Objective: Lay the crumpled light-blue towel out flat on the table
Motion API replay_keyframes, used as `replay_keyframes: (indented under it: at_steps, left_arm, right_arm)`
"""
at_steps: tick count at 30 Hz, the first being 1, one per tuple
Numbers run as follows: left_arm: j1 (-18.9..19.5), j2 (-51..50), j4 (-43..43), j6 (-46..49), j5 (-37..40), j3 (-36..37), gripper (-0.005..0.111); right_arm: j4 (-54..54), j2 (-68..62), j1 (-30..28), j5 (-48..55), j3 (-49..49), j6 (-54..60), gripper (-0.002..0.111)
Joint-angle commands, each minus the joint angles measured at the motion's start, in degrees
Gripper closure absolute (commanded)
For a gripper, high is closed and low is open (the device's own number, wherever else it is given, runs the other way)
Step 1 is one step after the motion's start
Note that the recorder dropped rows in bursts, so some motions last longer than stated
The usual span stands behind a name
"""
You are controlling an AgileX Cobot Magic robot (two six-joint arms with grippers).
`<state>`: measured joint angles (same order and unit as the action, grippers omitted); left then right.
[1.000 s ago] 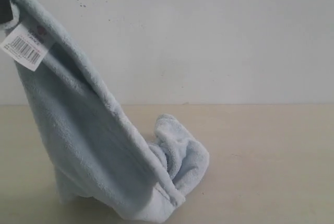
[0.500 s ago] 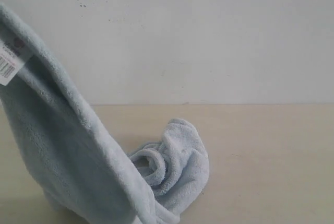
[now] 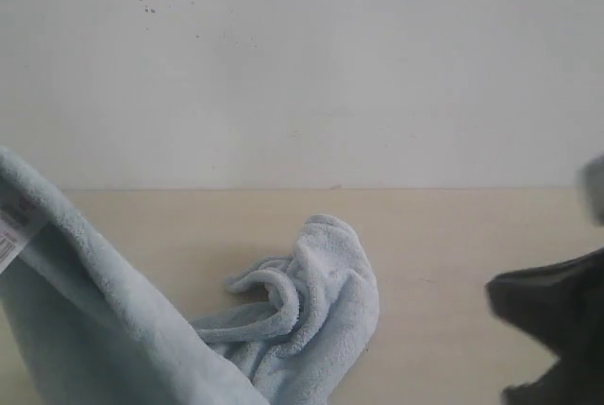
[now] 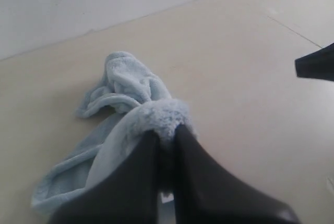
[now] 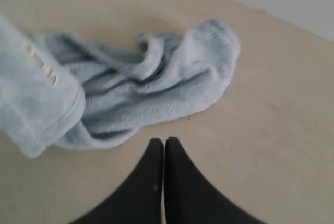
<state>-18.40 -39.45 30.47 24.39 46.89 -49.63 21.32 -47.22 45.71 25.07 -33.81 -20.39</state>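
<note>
The light-blue towel lies partly bunched on the beige table, and one end rises off the left edge of the exterior view, carrying a white label. My left gripper is shut on that lifted fold of towel; its body is out of the exterior view. My right gripper is shut with nothing in it, hovering over bare table just short of the towel's bunched edge. Its dark arm enters the exterior view at the lower right.
A white wall meets the table at the back. Bare table lies between the bunched towel and the right arm. The right arm's dark tip shows at the edge of the left wrist view.
The lifted end of the towel has come down and moved left, letting more cloth settle on the table. The right arm has entered at the lower right.
</note>
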Motion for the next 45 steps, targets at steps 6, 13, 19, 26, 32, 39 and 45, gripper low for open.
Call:
replay_keyframes:
  at_steps: [6, 13, 19, 26, 32, 39, 45]
  left_arm:
    - [-0.19, 1.41, -5.03, -1.89, 3.0, -0.42, 0.103]
    - [-0.19, 1.41, -5.04, -1.89, 2.8, -0.42, 0.103]
    - [-0.19, 1.41, -5.04, -1.89, 2.8, -0.42, 0.103]
    - [-0.19, 1.41, -5.04, -1.89, 2.8, -0.42, 0.103]
    - [-0.19, 1.41, -5.04, -1.89, 3.72, -0.42, 0.103]
    - [-0.19, 1.41, -4.82, -1.89, 4.11, -0.42, 0.103]
    - [-0.19, 1.41, -4.82, -1.89, 4.11, -0.42, 0.103]
  right_arm:
    - [-3.21, -23.6, 13.68, 2.15, -10.95, 4.93, 0.065]
    - [-6.82, -34.76, 19.57, -6.11, -10.95, 5.56, 0.052]
    - [-7.06, -42.4, 21.28, -12.8, -10.95, 5.91, 0.052]
    - [-2.81, -45.82, 21.04, -13.67, -10.95, 5.91, 0.057]
    - [-1.39, -46.07, 18.8, -15.29, -10.95, 5.52, 0.076]
    - [-1.39, -46.07, 14.74, -17.84, -10.95, 3.75, 0.081]
    - [-1.49, -45.96, 14.85, -17.29, -10.95, -0.14, 0.081]
